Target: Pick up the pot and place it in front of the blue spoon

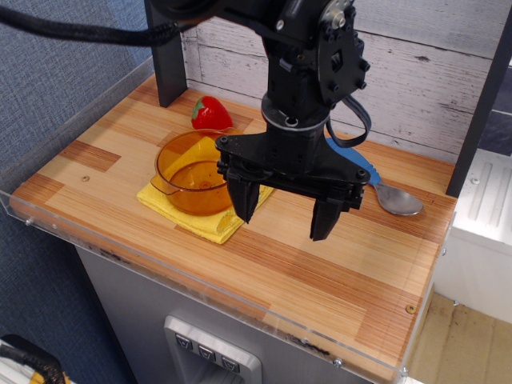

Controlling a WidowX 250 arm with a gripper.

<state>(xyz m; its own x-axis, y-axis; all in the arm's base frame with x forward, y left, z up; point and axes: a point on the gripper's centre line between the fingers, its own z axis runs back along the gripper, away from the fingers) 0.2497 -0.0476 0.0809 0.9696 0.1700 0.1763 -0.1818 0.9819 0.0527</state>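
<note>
The orange transparent pot sits on a yellow folded cloth at the left middle of the wooden table. The blue spoon lies at the right, its blue handle partly hidden behind the arm and its silver bowl pointing right. My gripper hangs open and empty above the table, just right of the pot, its left finger close by the pot's right rim.
A red strawberry lies behind the pot. A dark post stands at the back left. A clear plastic wall edges the table's left and front. White planks form the back wall.
</note>
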